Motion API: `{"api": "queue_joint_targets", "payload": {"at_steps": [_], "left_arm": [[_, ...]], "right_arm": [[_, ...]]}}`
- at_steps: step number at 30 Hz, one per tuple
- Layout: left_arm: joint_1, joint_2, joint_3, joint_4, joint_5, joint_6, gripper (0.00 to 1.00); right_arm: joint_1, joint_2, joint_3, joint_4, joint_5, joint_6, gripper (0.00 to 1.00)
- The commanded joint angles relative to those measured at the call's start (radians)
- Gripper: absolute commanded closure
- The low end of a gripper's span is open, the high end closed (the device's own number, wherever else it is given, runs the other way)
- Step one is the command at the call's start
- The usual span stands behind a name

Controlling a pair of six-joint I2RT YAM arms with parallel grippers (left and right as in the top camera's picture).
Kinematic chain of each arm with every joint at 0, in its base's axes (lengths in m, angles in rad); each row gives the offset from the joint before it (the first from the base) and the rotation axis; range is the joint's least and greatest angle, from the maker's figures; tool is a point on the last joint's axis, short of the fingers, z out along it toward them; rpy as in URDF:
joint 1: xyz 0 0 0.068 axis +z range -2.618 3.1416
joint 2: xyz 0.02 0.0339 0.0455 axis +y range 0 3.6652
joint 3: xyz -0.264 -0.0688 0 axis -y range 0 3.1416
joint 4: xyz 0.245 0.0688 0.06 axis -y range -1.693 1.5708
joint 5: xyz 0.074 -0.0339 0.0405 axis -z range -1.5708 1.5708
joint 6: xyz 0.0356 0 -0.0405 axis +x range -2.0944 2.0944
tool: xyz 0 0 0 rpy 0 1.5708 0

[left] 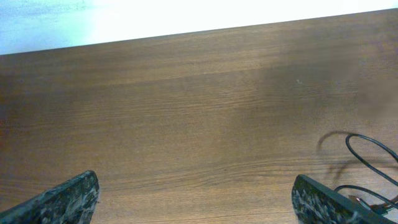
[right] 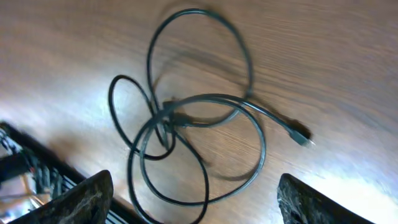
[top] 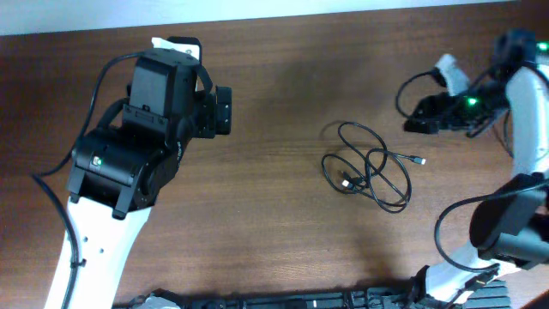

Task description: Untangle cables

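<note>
Two arms in shot, one at each side of the brown wooden table (top: 274, 69). At nine o'clock in the overhead view, the bulky left arm (top: 129, 163), black head on a white forearm, aimed toward twelve o'clock. Left gripper (left: 196, 202) spread wide open, holding nothing, fingers (left: 68, 199) low at seven and five o'clock of the wrist view, wood grain between them. Peeking in at that view's four o'clock edge, a thin black loop.

On to the centre-right: the cables (top: 369, 167), lying flat on the wood just past the table's middle toward three o'clock, well apart from the left gripper and nearer the right. Loose loops stacked and crossing over one another at the heart of the tangle; number of separate cords impossible to tell. One small plug end (top: 420, 160) poking free at three o'clock of the heap.

Far right, at two o'clock: the right arm (top: 523, 129), green light glowing, its own thicker black wires (top: 446, 225) curling beside it. Right gripper (right: 196, 202) wide open too, empty, hanging above the tangle. Dark blurred clutter (right: 25, 168) at eight o'clock of that wrist view. Along the overhead's six o'clock edge, a black strip (top: 283, 302).
</note>
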Motion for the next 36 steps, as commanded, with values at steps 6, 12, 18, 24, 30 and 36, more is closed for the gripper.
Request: {"api": "queue_joint_targets", "payload": {"at_steps": [6,12,18,24,30,36], "left_arm": [[0.004,-0.002,0.011,0.002,-0.003,-0.013,0.01],[0.004,-0.002,0.011,0.002,-0.003,-0.013,0.01],[0.004,-0.002,0.011,0.001,-0.003,-0.013,0.01],[0.004,-0.002,0.011,0.002,-0.003,-0.013,0.01],[0.004,-0.002,0.011,0.002,-0.003,-0.013,0.01],[0.004,-0.002,0.011,0.002,-0.003,-0.013,0.01]], "right_arm": [[0.166,0.006,-0.105,-0.03,0.061,-0.032,0.16],[0.232,0.006,-0.277,0.054,0.041,0.022,0.27],[0.273,0.006,-0.32,0.063,-0.033,0.022,0.48],[0.3,0.006,-0.32,0.064,-0.034,0.021,0.83],[0.31,0.003,-0.318,0.018,-0.124,0.021,0.96],[0.308,-0.017,-0.184,-0.13,-0.098,0.018,0.96]]}}
